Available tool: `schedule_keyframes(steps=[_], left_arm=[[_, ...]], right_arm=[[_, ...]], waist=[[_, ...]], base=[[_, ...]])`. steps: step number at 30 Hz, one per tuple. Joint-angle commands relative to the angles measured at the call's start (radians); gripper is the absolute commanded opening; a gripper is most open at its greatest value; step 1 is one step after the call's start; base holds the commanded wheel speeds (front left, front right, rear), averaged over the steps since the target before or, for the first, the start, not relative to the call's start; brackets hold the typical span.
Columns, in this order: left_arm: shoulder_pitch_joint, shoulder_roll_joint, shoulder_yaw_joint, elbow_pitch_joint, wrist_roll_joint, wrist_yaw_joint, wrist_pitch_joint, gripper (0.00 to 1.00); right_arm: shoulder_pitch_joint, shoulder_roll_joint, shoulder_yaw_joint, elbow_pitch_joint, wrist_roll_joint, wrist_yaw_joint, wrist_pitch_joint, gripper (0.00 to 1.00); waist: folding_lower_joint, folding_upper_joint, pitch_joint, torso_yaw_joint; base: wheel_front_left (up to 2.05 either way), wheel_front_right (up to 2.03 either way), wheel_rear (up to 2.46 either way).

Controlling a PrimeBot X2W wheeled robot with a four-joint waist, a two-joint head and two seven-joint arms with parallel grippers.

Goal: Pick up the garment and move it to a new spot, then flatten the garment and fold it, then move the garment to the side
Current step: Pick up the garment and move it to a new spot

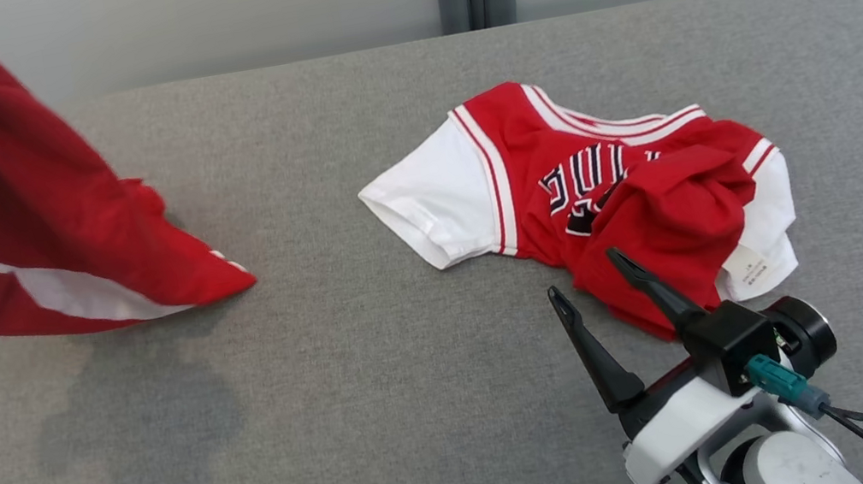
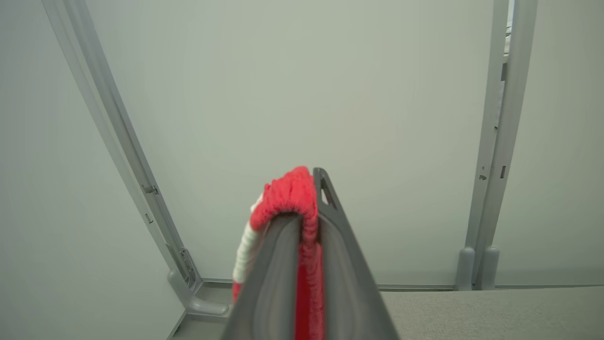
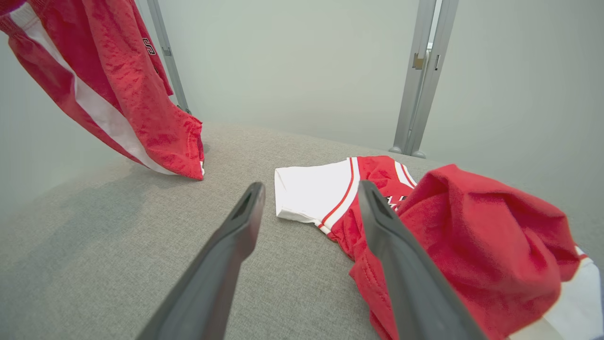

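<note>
Red shorts [image 1: 45, 208] hang from the left gripper [image 2: 304, 198], clamped on them, near the surface's [image 1: 424, 416] left edge, one corner touching down; lay them down there and let go, while the right gripper [image 1: 583, 271] stands spread beside the jersey [image 1: 601, 163]

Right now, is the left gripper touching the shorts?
Touching. The left wrist view shows the left gripper shut on the shorts: red cloth is pinched between its jaws and bunches over one tip.
</note>
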Motion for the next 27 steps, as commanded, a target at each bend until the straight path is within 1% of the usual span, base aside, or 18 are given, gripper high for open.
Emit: schedule_keyframes(steps=[1, 4, 9, 11, 12, 13, 14, 17, 20, 24, 27], left_arm=[[0.026, 0.002, 0.009, 0.018, -0.002, 0.009, -0.029, 0.0], [0.065, -0.001, 0.03, 0.081, -0.021, 0.01, -0.086, 0.0], [0.138, -0.043, 0.06, 0.212, -0.067, 0.007, -0.164, 0.0], [0.169, -0.059, 0.07, 0.275, -0.09, 0.011, -0.175, 0.0], [0.18, -0.066, 0.076, 0.303, -0.099, 0.014, -0.181, 0.05], [0.193, -0.079, 0.086, 0.337, -0.117, 0.016, -0.182, 0.42], [0.203, -0.092, 0.091, 0.362, -0.127, 0.014, -0.178, 1.0], [0.221, -0.118, 0.104, 0.43, -0.155, 0.012, -0.19, 1.0], [0.23, -0.144, 0.121, 0.475, -0.18, 0.006, -0.202, 1.0], [0.251, -0.176, 0.127, 0.512, -0.198, -0.008, -0.236, 1.0], [0.275, -0.192, 0.122, 0.514, -0.196, -0.025, -0.285, 1.0]], right_arm=[[-0.016, -0.005, 0.006, -0.008, -0.012, -0.001, 0.008, 1.0], [-0.034, -0.005, 0.026, -0.021, -0.022, -0.001, 0.02, 1.0], [-0.051, -0.012, 0.049, -0.034, -0.031, -0.001, 0.04, 1.0], [-0.053, -0.016, 0.053, -0.04, -0.032, -0.001, 0.047, 1.0], [-0.054, -0.018, 0.053, -0.041, -0.031, -0.001, 0.047, 1.0], [-0.052, -0.02, 0.05, -0.044, -0.03, -0.001, 0.05, 1.0], [-0.049, -0.02, 0.046, -0.046, -0.029, -0.001, 0.051, 1.0], [-0.037, -0.024, 0.035, -0.052, -0.027, -0.001, 0.055, 1.0], [-0.03, -0.022, 0.021, -0.049, -0.023, -0.001, 0.048, 1.0], [-0.011, -0.014, 0.008, -0.034, -0.01, -0.001, 0.033, 1.0], [0.002, -0.011, -0.011, -0.017, -0.001, -0.001, 0.015, 1.0]], waist=[[0.0, 0.0, 0.097, 0.046], [0.0, 0.0, 0.134, 0.033], [0.0, 0.0, 0.168, -0.014], [0.0, 0.0, 0.173, -0.036], [0.0, 0.0, 0.174, -0.045], [0.0, 0.0, 0.174, -0.055], [0.0, 0.0, 0.173, -0.06], [0.0, 0.0, 0.163, -0.068], [0.0, 0.0, 0.137, -0.06], [0.0, 0.0, 0.076, -0.032], [0.0, 0.0, 0.02, -0.001]], base=[[0.0, 0.0, 0.0], [0.0, 0.0, 0.0], [0.0, 0.0, 0.0], [0.0, 0.0, 0.0], [0.0, 0.0, 0.0], [0.0, 0.0, 0.0], [0.0, 0.0, 0.0], [0.0, 0.0, 0.0], [0.0, 0.0, 0.0], [0.0, 0.0, 0.0], [0.0, 0.0, 0.0]])
